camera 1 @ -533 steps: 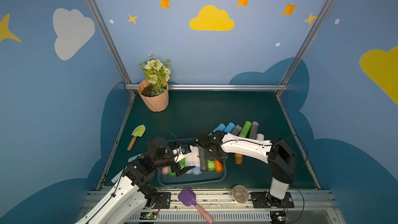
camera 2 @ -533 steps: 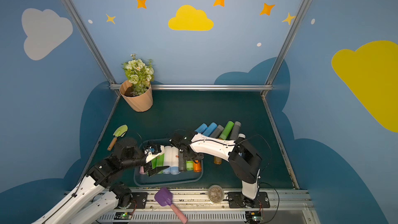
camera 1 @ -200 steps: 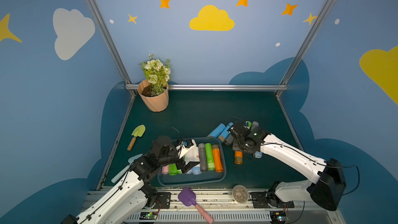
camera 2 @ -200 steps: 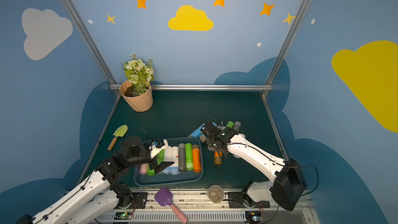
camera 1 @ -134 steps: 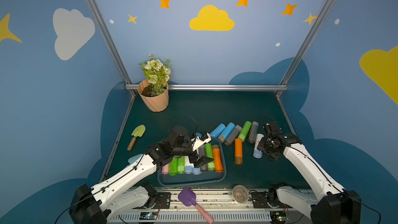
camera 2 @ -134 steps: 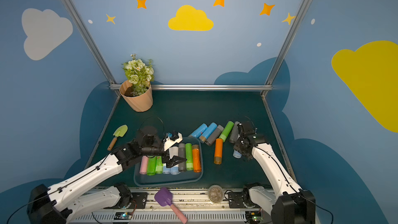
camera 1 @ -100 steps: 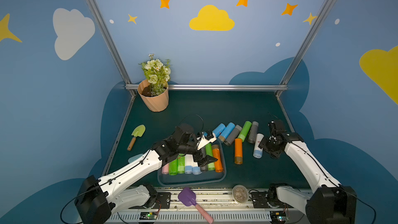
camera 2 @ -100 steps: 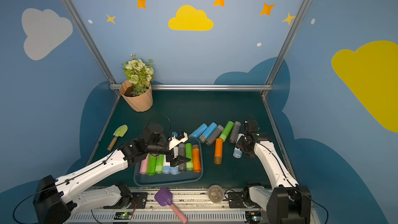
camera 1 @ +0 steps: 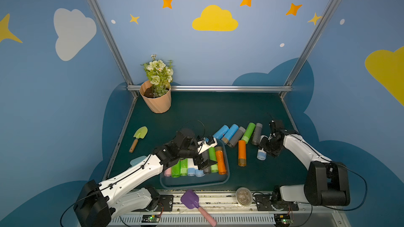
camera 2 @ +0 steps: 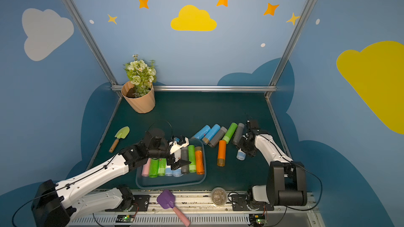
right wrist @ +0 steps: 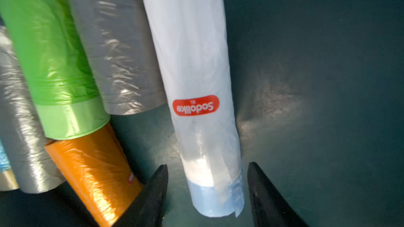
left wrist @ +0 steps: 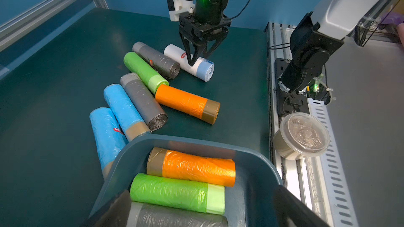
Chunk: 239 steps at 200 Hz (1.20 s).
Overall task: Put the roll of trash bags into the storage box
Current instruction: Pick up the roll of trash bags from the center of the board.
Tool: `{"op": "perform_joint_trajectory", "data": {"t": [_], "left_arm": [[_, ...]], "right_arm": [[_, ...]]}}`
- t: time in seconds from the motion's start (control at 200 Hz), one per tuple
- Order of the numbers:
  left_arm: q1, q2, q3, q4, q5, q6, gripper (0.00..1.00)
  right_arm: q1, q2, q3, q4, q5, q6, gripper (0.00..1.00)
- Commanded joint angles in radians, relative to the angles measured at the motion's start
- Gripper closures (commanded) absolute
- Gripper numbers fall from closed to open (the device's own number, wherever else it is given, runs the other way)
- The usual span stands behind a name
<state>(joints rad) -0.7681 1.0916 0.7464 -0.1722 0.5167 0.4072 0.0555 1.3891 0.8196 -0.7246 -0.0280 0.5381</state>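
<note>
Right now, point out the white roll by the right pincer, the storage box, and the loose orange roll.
white roll (right wrist: 196,73), right wrist view, middle of wrap.
storage box (camera 1: 193,182), in a top view, bare floor by front wall.
loose orange roll (camera 1: 241,152), in a top view, mid-body.

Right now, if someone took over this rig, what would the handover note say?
Grippers: left gripper open and empty, above the storage box. The right gripper is open, jaws either side of the white roll, not gripping it.
Things: white roll lies on the mat.
Done: a row of rolls lies in the box.
Left: seven rolls lie on the mat, including the white one. Probably close on it, then carry it to the box.
</note>
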Motion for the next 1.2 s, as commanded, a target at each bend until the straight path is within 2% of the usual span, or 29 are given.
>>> {"op": "perform_joint_trajectory", "data": {"t": [0.0, 0.1, 0.405, 0.591, 0.866, 0.996, 1.191], "left_arm": [[0.002, 0.025, 0.026, -0.039, 0.003, 0.036, 0.00], [0.001, 0.040, 0.053, -0.097, 0.012, 0.065, 0.00], [0.001, 0.026, 0.042, -0.089, 0.003, 0.073, 0.00], [0.001, 0.013, 0.041, -0.095, -0.004, 0.076, 0.00], [0.001, -0.013, 0.047, -0.115, 0.004, 0.077, 0.00], [0.001, -0.024, 0.051, -0.180, -0.011, 0.105, 0.00], [0.014, -0.054, 0.067, -0.331, -0.110, 0.200, 0.00]], "right_arm": [[-0.013, 0.026, 0.004, 0.023, 0.023, -0.027, 0.43], [-0.023, 0.067, 0.005, 0.046, 0.009, -0.046, 0.43], [-0.026, 0.147, 0.024, 0.089, -0.029, -0.080, 0.45], [-0.027, 0.157, 0.032, 0.077, -0.033, -0.080, 0.64], [-0.014, 0.051, 0.031, 0.011, -0.004, -0.083, 0.77], [0.027, -0.058, 0.030, -0.020, 0.028, -0.090, 0.78], [0.096, -0.194, 0.070, -0.100, 0.005, -0.101, 0.78]]}}
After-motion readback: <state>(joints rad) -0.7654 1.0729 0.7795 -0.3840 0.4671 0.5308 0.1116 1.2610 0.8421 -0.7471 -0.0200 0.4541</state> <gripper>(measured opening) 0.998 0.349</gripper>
